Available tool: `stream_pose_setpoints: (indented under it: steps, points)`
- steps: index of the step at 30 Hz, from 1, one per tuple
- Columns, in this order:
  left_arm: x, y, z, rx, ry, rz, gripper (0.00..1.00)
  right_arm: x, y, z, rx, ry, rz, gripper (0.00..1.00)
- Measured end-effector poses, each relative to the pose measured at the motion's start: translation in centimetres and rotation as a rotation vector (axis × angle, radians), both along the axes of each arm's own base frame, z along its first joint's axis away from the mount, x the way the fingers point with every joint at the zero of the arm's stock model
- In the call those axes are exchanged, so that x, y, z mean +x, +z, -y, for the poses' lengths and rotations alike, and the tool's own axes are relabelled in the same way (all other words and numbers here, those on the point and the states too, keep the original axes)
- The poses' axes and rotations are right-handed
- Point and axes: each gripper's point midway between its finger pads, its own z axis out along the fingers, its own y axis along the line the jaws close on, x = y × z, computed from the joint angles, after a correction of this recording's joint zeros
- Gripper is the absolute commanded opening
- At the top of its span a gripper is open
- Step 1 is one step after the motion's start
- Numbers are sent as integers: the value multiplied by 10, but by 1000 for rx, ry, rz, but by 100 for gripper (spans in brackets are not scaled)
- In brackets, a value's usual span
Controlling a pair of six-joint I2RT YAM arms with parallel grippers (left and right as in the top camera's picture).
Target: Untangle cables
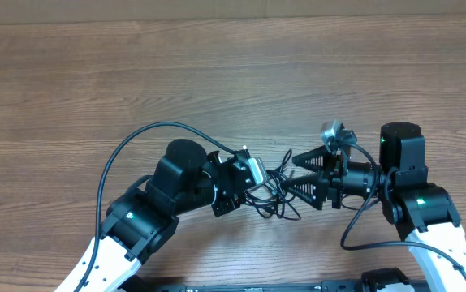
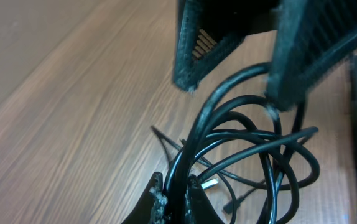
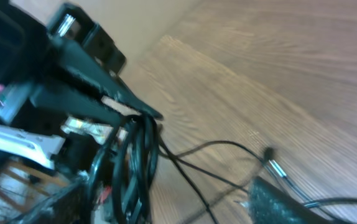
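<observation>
A tangle of thin black cables (image 1: pixel 275 199) hangs above the wooden table between my two grippers. My left gripper (image 1: pixel 264 183) is shut on a bunch of the cables; in the left wrist view its jaws (image 2: pixel 175 190) pinch several strands whose loops (image 2: pixel 247 137) spread out ahead. My right gripper (image 1: pixel 293 173) faces it, open, with its two fingers (image 2: pixel 231 93) on either side of a loop. In the right wrist view the held bundle (image 3: pixel 140 155) hangs from the left gripper (image 3: pixel 142 115), and a thin cord with a silvery plug (image 3: pixel 272 164) hangs above the table.
The wooden table (image 1: pixel 217 81) stretches away behind the arms. A thicker black robot cable (image 1: pixel 135 142) arcs over the left arm, and another (image 1: pixel 355 231) loops beside the right arm. The two arms sit close together near the front edge.
</observation>
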Motion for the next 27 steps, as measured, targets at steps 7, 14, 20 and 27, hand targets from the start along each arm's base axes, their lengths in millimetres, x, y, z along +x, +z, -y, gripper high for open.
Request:
stream_pose_setpoints:
  steps: [7, 14, 20, 27]
  points:
    - [-6, 1, 11, -29, -56, -12, 5, -8, 7, -3, 37, 53, 20, 49]
    - [1, 10, 14, -75, -15, -19, 4, -10, 4, -3, 34, 54, 0, 52]
    - [3, 15, 16, -100, -4, -20, 4, -14, 3, -4, 36, 64, -24, 25]
    - [4, 12, 18, -105, -2, -45, 50, -15, 1, -8, 22, 73, -13, 4]
